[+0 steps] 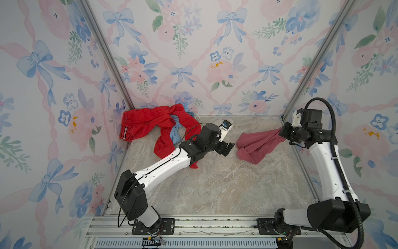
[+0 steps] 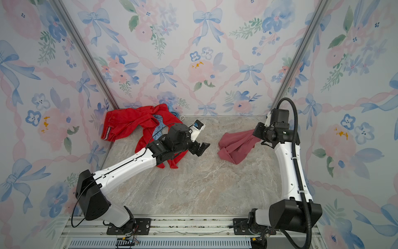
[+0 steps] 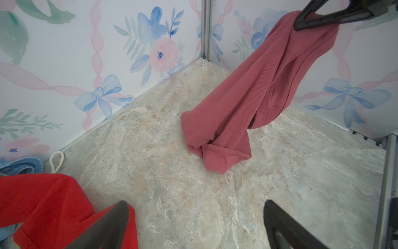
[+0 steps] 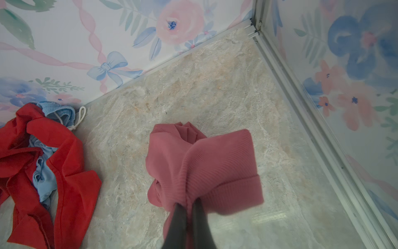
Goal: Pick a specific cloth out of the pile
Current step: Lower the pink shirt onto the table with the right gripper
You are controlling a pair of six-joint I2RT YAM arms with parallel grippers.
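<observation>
pale marbled stone-look tabletop [image 1: 215, 189] is carrying everything.

pile [image 1: 150, 127], a heap of clothes, is lying well apart from the right gripper [image 1: 281, 130], in the far corner on the left arm's side. its long bright red trousers with a striped waistband [image 1: 137, 120] are wrapping around a crumpled light blue cloth [image 1: 175, 134].

small dusty rose-pink ribbed-knit cloth [image 1: 256, 144] is hanging from the right gripper, clear of the pile. the jaws are pressing together on it. in the right wrist view the black fingertips [image 4: 176, 226] are pinching a gathered fold next to the thick hem band. the upper part is running taut off the jaws. the lower end is resting folded on the tabletop, between the two grippers.

left gripper [image 1: 227, 149] is standing with jaws wide apart, holding nothing. it is hovering just beside a red trouser leg and pointing toward the pink cloth's low end.

thin white drawstring loop [image 4: 81, 114] is lying at the pile's edge, far from the right gripper.

handling, as judgement:
- the cloth is looking light, soft and limp, and is draping freely with no stiffness.
- the matte rib should be giving the pads good friction, so slip is looking unlikely.
- the doubled hem band is the firmest place to take hold.
- the trailing end may be dragging along the tabletop, so lifting higher should be clearing it.
</observation>
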